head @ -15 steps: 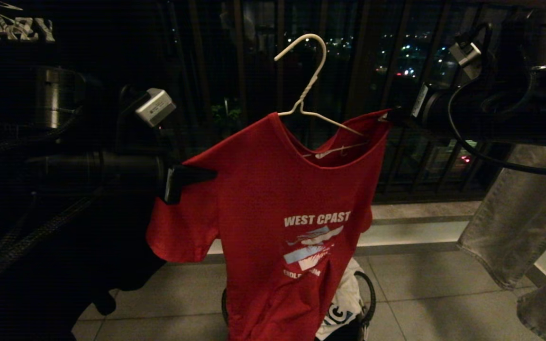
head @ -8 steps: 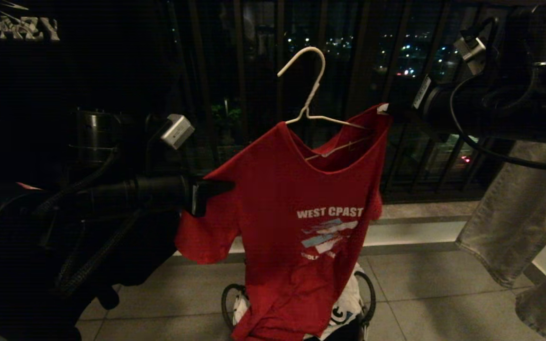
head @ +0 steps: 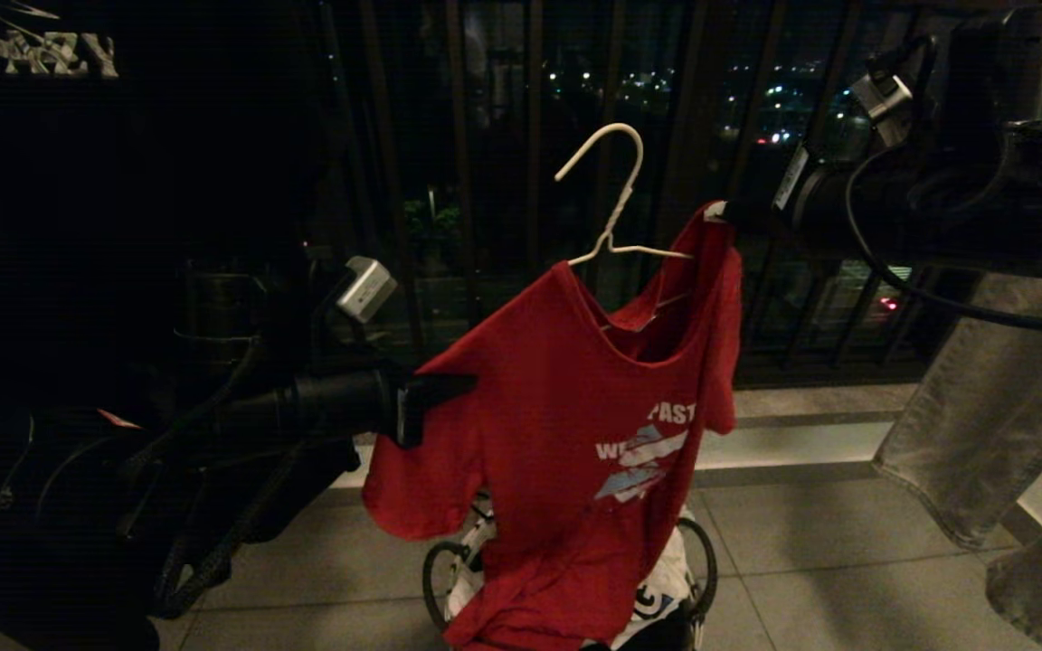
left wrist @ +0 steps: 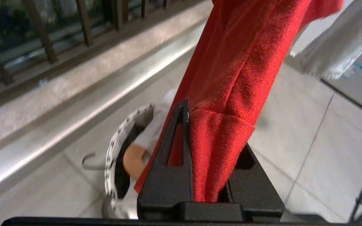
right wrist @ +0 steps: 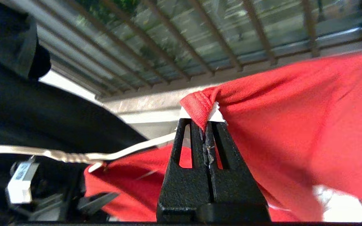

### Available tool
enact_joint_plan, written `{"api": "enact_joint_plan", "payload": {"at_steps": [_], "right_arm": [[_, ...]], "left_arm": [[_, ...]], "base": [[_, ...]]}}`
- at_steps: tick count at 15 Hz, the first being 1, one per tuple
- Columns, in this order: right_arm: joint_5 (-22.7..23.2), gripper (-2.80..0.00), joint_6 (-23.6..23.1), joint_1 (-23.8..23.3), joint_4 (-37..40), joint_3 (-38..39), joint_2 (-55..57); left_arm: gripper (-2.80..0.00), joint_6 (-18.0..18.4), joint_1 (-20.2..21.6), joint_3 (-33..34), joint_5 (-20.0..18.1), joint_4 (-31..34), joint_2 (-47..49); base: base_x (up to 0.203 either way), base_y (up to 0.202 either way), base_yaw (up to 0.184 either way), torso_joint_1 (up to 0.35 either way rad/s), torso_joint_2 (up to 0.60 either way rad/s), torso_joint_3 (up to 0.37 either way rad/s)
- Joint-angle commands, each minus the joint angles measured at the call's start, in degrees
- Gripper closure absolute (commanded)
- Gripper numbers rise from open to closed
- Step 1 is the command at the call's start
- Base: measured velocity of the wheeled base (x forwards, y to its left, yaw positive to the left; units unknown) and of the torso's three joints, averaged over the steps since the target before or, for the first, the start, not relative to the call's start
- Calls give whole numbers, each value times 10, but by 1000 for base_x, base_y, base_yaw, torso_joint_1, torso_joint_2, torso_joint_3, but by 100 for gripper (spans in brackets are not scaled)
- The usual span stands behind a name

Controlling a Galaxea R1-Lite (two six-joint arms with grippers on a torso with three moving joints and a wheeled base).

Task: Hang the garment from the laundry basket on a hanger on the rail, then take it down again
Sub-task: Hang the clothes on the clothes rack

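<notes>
The red garment [head: 575, 434] hangs over the laundry basket [head: 704, 562], its hem still down in it. The cream-white wire hanger [head: 616, 194] sits in the neck opening with its hook free in the air. My left gripper [head: 459, 389] is shut on the garment's shoulder by the sleeve; in the left wrist view red cloth [left wrist: 247, 62] fills the left gripper [left wrist: 211, 125]. My right gripper [head: 727, 213] is shut on the collar edge; in its wrist view the right gripper [right wrist: 206, 124] pinches the collar [right wrist: 200, 105] beside the hanger's wire [right wrist: 61, 154]. The rail is out of view.
Dark balcony bars [head: 485, 181] stand behind the garment, above a pale sill [head: 801, 434]. Grey jeans [head: 982, 407] hang at the right. A black garment [head: 51, 181] hangs at the far left. A white T-shirt [head: 658, 592] lies in the basket on the tiled floor.
My left gripper has moved right and down with the shoulder, bunching the garment narrower. The hanger's hook has sunk and shifted right. The right gripper keeps its hold on the collar.
</notes>
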Motion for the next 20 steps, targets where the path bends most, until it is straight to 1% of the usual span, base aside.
{"api": "enact_joint_plan", "payload": {"at_steps": [1, 7, 9, 10, 12, 15, 17, 20], "right_arm": [[0, 0, 3, 14, 2, 1, 8], [0, 0, 16, 19, 0, 0, -3], [0, 0, 16, 20, 3, 0, -12], [0, 0, 17, 20, 3, 0, -13], [0, 0, 17, 20, 3, 0, -26], [2, 0, 17, 22, 4, 4, -40], [2, 0, 17, 43, 4, 13, -39], [2, 0, 17, 56, 3, 20, -35]], "left_arm": [[0, -2, -6, 4, -1, -18, 20], [0, -8, -21, 7, -1, -32, 56], [0, -18, -23, 11, -1, -71, 77], [0, -21, -24, 13, -1, -75, 79], [0, -38, -31, 27, 0, -147, 95], [0, -41, -36, 31, 0, -148, 97], [0, -40, -36, 29, 0, -150, 111], [0, -40, -36, 29, 0, -150, 112]], "base": [[0, 0, 0, 0, 0, 0], [0, 0, 0, 0, 0, 0], [0, 0, 0, 0, 0, 0], [0, 0, 0, 0, 0, 0], [0, 0, 0, 0, 0, 0], [0, 0, 0, 0, 0, 0], [0, 0, 0, 0, 0, 0], [0, 0, 0, 0, 0, 0]]}}
